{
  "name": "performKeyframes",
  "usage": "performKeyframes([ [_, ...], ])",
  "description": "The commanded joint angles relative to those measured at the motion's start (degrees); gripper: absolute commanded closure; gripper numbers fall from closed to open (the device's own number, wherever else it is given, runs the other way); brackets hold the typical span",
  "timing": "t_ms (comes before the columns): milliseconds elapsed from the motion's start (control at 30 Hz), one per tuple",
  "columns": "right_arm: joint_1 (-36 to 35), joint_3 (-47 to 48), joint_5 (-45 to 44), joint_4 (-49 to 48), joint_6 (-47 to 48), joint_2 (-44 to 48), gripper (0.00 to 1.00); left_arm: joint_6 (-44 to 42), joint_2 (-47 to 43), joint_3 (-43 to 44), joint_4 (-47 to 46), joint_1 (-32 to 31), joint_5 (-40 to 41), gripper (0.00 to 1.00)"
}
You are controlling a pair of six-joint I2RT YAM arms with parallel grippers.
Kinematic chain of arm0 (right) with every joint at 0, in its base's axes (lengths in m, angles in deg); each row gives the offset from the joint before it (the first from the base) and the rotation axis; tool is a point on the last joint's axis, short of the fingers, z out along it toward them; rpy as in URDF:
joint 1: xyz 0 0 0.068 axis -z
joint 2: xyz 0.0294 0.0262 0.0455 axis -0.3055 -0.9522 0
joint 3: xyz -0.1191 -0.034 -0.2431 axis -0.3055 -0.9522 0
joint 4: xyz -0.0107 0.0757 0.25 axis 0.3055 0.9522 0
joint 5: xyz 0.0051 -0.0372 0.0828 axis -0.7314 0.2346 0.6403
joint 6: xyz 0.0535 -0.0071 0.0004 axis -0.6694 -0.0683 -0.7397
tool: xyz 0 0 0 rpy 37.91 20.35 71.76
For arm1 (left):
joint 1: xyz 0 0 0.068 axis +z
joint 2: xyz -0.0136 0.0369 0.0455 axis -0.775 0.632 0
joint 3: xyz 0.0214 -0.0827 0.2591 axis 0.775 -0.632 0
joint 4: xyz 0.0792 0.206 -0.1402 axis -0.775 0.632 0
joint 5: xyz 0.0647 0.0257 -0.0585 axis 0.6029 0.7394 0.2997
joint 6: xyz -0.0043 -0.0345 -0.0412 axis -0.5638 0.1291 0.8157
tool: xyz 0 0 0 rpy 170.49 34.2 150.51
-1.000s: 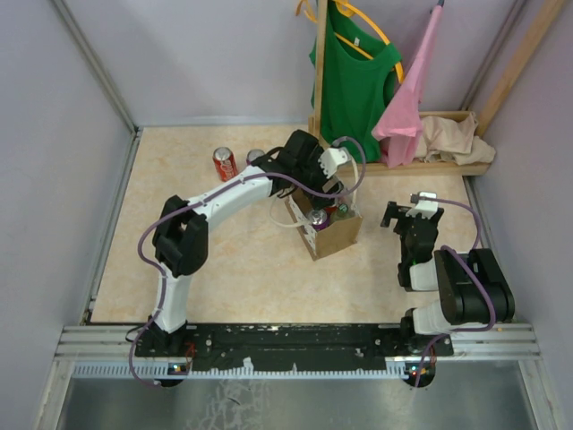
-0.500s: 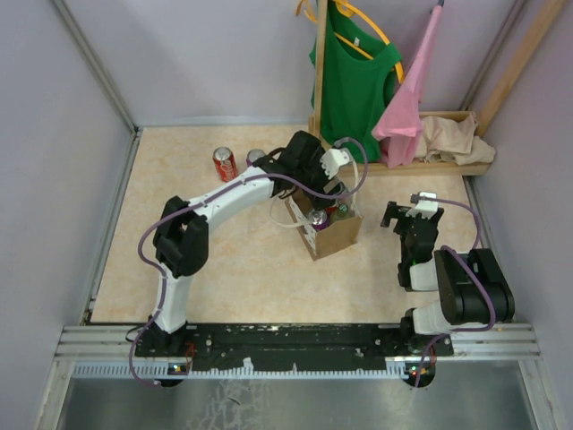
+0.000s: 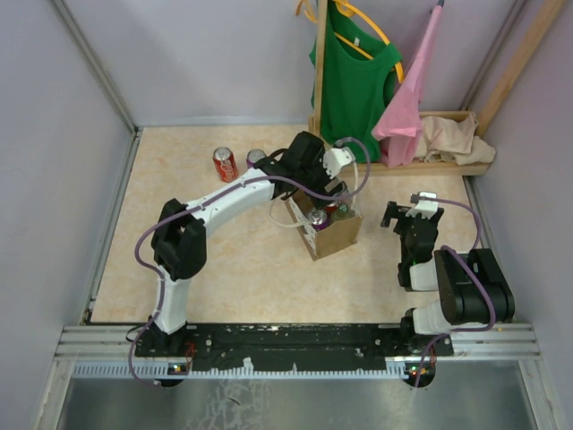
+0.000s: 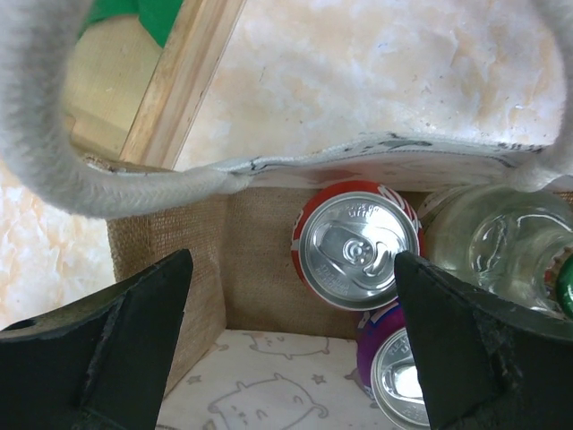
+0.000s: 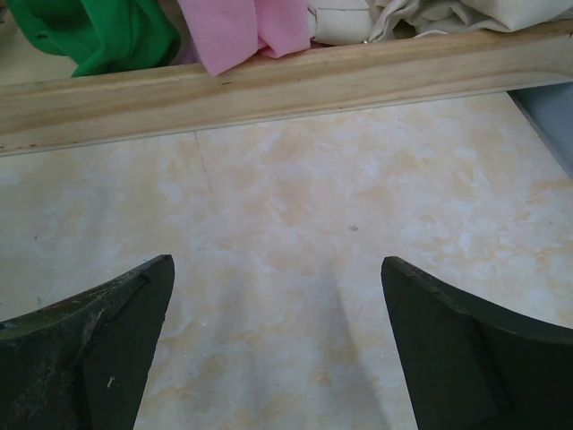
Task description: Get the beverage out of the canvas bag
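Observation:
The tan canvas bag (image 3: 336,235) stands mid-table with white rope handles (image 4: 116,188). Inside it I see a red can (image 4: 358,251), a purple can (image 4: 398,376) and a clear glass bottle with a green cap (image 4: 501,246). One corner of the bag floor (image 4: 269,381) is bare. My left gripper (image 3: 333,190) hovers over the bag's far side, open and empty, its black fingers (image 4: 107,340) spread above the opening with the red can between and beyond them. My right gripper (image 3: 405,215) is open and empty over bare table to the right of the bag.
A red can (image 3: 225,164) and a second can (image 3: 255,157) stand on the table at the back left. A wooden rack (image 3: 421,166) with a green shirt (image 3: 354,81), pink cloth (image 3: 407,112) and a beige cloth heap (image 3: 457,136) is at the back right.
The left gripper has stayed in about the same place over the bag. The right arm has not moved.

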Motion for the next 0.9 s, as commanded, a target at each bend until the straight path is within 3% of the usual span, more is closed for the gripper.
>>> performKeyframes([
  [0, 0.05, 1.18, 0.03, -2.5, -0.46, -0.03, 0.01, 2.07, -1.18, 2.43, 2.06, -0.51, 3.59, 0.0],
  [867, 0.09, 1.15, -0.01, -2.54, -0.45, -0.03, 0.01, 5.62, 3.23, 6.24, 8.81, -3.99, 4.78, 0.0],
])
